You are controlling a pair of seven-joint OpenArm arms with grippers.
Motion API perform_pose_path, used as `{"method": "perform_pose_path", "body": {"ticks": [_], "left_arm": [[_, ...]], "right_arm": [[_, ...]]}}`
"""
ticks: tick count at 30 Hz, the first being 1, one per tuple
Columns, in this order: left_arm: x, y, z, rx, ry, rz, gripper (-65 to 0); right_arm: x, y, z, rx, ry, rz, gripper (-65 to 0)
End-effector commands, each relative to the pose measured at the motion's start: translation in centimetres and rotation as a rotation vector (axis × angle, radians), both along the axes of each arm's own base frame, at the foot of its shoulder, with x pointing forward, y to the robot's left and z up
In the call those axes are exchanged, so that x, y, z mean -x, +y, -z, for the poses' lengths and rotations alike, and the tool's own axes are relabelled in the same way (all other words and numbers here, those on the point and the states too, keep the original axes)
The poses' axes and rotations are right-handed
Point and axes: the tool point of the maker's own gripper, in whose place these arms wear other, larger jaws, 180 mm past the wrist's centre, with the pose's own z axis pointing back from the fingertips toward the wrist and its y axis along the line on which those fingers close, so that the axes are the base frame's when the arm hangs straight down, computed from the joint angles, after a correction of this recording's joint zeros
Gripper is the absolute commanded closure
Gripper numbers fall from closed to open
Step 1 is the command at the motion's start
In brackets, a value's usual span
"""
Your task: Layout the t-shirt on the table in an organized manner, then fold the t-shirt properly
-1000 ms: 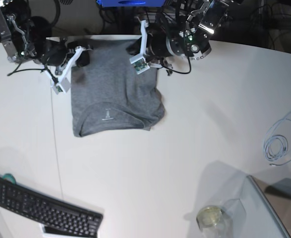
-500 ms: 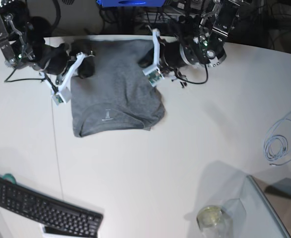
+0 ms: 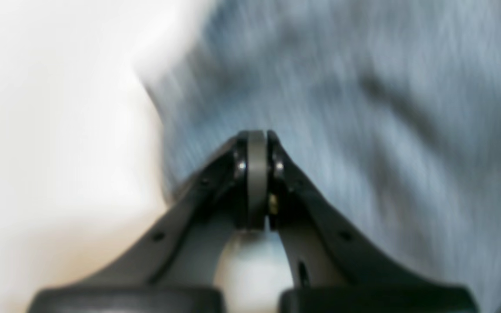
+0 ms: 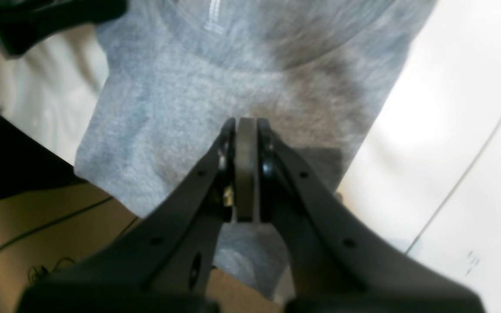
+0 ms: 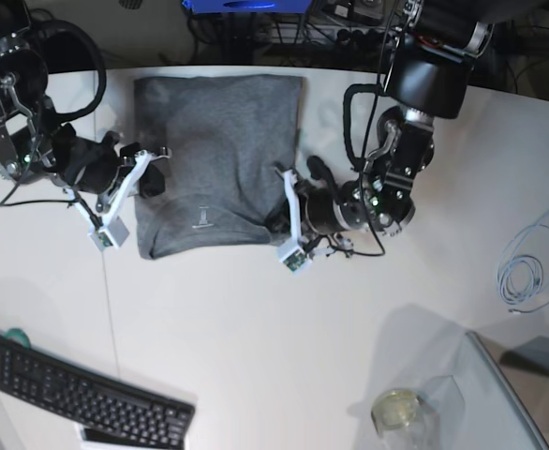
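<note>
Left claw slides at t-shirt's edge, right claw raised, left wrist view blurred

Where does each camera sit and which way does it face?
Base: overhead, looking down at the grey cotton t-shirt on the white table; both arms show.
Left wrist: behind the left hand, shut, facing blurred shirt fabric.
Right wrist: behind the right hand, shut, facing the shirt's neckline.
All three share the t-shirt.
</note>
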Motion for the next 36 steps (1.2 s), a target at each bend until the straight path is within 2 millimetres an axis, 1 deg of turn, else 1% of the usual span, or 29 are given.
{"method": "perform_pose_path", "body": {"ticks": [1,3,5,6,12,14,15,16,17,18,20,21,22,23,25,26,27,28,30,31,33,36], "left_arm": [[-1.4,-0.6,-0.9,0.041,-0.025,-0.006,0.0],[-2.5,-1.5,-0.8,0.07,-0.015,-0.018,0.0],[-3.0,-1.9,-1.0,0.081,-0.013,-0.021,0.0],[-3.3,-1.8,-1.2,0.083,-0.018,-0.026,0.0],[-4.8,-2.4,-4.4,0.104,-0.119,-0.011,0.0],[-5.4,-1.4,-5.3,0.093,-0.155,-0.012,0.0],[-5.4,-1.0,-5.8,0.084,-0.172,-0.014,0.0],[-5.2,-0.2,-6.0,0.064,-0.18,-0.027,0.0],[-5.2,1.3,-6.8,0.043,-0.207,-0.052,0.0],[-4.7,2.6,-7.6,0.039,-0.231,-0.085,0.0],[-3.1,5.6,-8.6,0.023,-0.276,-0.153,0.0],[-2.0,7.3,-9.0,0.004,-0.293,-0.184,0.0],[-0.5,9.1,-9.1,-0.02,-0.298,-0.208,0.0],[0.9,10.5,-9.3,-0.044,-0.303,-0.223,0.0],[4.3,13.1,-9.2,-0.098,-0.291,-0.241,0.0],[6.0,14.0,-9.2,-0.111,-0.288,-0.245,0.0],[7.6,14.6,-9.1,-0.117,-0.281,-0.245,0.0],[9.4,15.2,-9.1,-0.118,-0.272,-0.24,0.0],[12.9,15.9,-8.8,-0.11,-0.235,-0.24,0.0],[14.3,16.2,-8.5,-0.113,-0.214,-0.25,0.0],[17.6,16.6,-7.5,-0.126,-0.14,-0.257,0.0],[22.1,17.0,-5.7,-0.142,-0.017,-0.258,0.0]], "right_arm": [[-0.6,-0.1,-0.7,-0.01,-0.029,0.003,-0.8],[-0.5,-0.1,-0.7,-0.011,-0.028,0.004,-0.8],[-0.4,-0.3,-0.6,-0.006,-0.024,0.003,-0.8],[0.0,-0.4,-0.4,-0.003,-0.016,0.003,-0.8],[0.6,-0.5,0.0,0.001,0.001,0.002,-0.8],[0.8,-0.5,0.0,0.0,0.0,-0.001,-0.8],[0.8,-0.9,-0.1,0.011,-0.003,-0.002,-0.8],[1.1,-1.4,0.0,0.022,-0.002,-0.007,-0.8],[1.2,-2.1,-0.2,0.035,-0.014,-0.002,-0.8],[1.0,-3.2,-0.6,0.043,-0.043,0.026,-0.8],[1.0,-6.1,-1.4,0.067,-0.107,0.096,-0.8],[1.0,-7.9,-1.8,0.103,-0.149,0.123,-0.8],[1.3,-9.6,-2.1,0.145,-0.178,0.141,-0.8],[1.8,-10.9,-2.0,0.19,-0.191,0.146,-0.8],[3.4,-13.5,-2.0,0.287,-0.196,0.147,-0.8],[4.3,-14.5,-2.1,0.331,-0.194,0.145,-0.8],[5.3,-15.1,-2.2,0.36,-0.193,0.133,-0.8],[6.2,-15.2,-2.4,0.379,-0.193,0.104,-0.8],[8.2,-14.6,-2.7,0.369,-0.181,0.075,-0.8],[9.2,-14.8,-2.7,0.366,-0.168,0.078,-0.8],[11.7,-15.6,-2.2,0.372,-0.103,0.086,-0.8],[15.6,-15.9,-0.9,0.369,0.018,0.097,-0.8]]}}
